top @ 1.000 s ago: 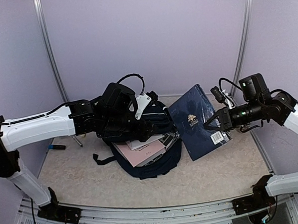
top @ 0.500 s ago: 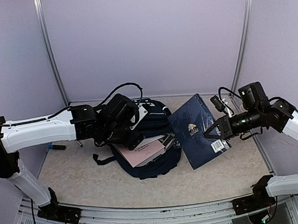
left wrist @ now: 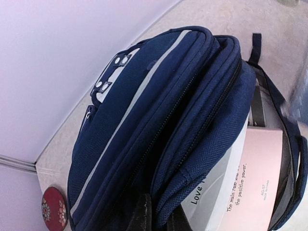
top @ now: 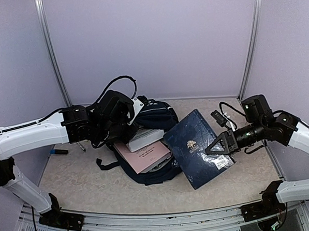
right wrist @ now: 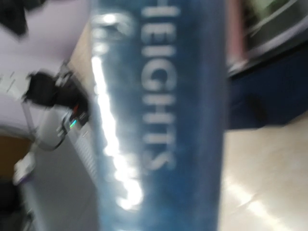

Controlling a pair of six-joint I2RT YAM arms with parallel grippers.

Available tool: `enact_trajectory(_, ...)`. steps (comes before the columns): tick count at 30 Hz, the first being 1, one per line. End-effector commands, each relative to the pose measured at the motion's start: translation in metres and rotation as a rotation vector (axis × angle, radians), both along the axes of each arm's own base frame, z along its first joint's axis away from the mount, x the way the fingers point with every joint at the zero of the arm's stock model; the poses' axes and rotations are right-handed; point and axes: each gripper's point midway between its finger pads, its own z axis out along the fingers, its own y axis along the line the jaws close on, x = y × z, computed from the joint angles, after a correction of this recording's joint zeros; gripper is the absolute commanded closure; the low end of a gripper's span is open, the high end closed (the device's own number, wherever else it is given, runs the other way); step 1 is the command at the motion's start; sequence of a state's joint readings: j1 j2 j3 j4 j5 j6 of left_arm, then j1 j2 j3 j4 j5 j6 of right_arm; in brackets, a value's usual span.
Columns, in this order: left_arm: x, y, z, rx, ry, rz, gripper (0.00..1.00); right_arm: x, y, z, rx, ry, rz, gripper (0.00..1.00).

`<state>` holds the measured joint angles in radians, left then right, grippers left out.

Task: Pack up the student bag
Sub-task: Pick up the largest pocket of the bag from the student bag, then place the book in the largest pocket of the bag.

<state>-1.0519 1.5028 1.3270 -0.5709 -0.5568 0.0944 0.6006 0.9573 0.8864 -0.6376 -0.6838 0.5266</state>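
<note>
The student bag (top: 157, 114) lies open mid-table, dark navy with a white stripe (left wrist: 144, 91). Its flap is raised over a white book (top: 145, 138) and a pink book (top: 144, 156) inside. My left gripper (top: 128, 131) is shut on the flap's fabric edge. In the left wrist view both black fingertips (left wrist: 143, 217) pinch that edge beside the white book (left wrist: 219, 190) and the pink book (left wrist: 262, 163). My right gripper (top: 214, 147) is shut on the right edge of a flat navy hardcover book (top: 192, 144), held tilted beside the bag. Its blurred spine (right wrist: 159, 120) fills the right wrist view and hides the fingers.
A small dark marker (top: 58, 151) and a pen (top: 81, 146) lie near the left wall. A red round disc (left wrist: 53, 208) sits on the table behind the bag. Black straps (top: 106, 164) trail from the bag's left side. Metal posts (top: 250, 43) stand at the back corners.
My left gripper has shut on the bag's flap edge, drawing it back. The right arm has carried the navy book left and lower, up against the bag's opening.
</note>
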Motion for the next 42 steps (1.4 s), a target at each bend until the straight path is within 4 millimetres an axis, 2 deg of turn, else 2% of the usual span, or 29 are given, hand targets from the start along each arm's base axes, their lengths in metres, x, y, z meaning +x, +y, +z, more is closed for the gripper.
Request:
enact_trajectory(1,0.015,0.009,0.048,-0.193,-0.084,0.059,1.00,-0.042,0.036,0.046,0.262,-0.042,0.226,1.00)
enact_trajectory(4,0.021,0.007,0.065,-0.250,-0.122,0.068,1.00,-0.047,0.052,0.035,0.278,0.009,0.246,1.00)
enact_trajectory(7,0.015,-0.009,0.083,-0.345,-0.135,-0.017,1.00,-0.048,0.078,0.032,0.308,0.039,0.289,1.00)
enact_trajectory(10,0.009,-0.017,0.093,-0.398,-0.142,-0.070,1.00,-0.038,0.100,0.032,0.349,0.070,0.295,1.00)
enact_trajectory(14,-0.002,-0.019,0.107,-0.442,-0.170,-0.109,1.00,-0.010,0.127,0.014,0.301,0.134,0.254,1.00)
enact_trajectory(16,-0.010,-0.021,0.113,-0.466,-0.171,-0.144,1.00,0.013,0.135,-0.002,0.237,0.160,0.181,1.00)
enact_trajectory(20,-0.031,-0.030,0.116,-0.458,-0.179,-0.221,1.00,0.055,0.132,-0.014,0.276,0.241,0.060,1.00)
enact_trajectory(24,-0.039,-0.036,0.112,-0.454,-0.180,-0.242,1.00,0.085,0.133,-0.025,0.339,0.290,0.001,1.00)
enact_trajectory(26,-0.042,-0.041,0.107,-0.442,-0.166,-0.263,1.00,0.094,0.140,-0.024,0.363,0.289,0.008,1.00)
enact_trajectory(32,-0.043,-0.043,0.099,-0.422,-0.157,-0.254,1.00,0.100,0.155,-0.016,0.421,0.317,0.067,1.00)
enact_trajectory(37,-0.045,-0.047,0.097,-0.433,-0.145,-0.269,1.00,0.109,0.160,-0.027,0.399,0.331,0.031,1.00)
enact_trajectory(42,-0.039,-0.045,0.093,-0.429,-0.142,-0.245,1.00,0.093,0.179,-0.008,0.449,0.281,0.150,1.00)
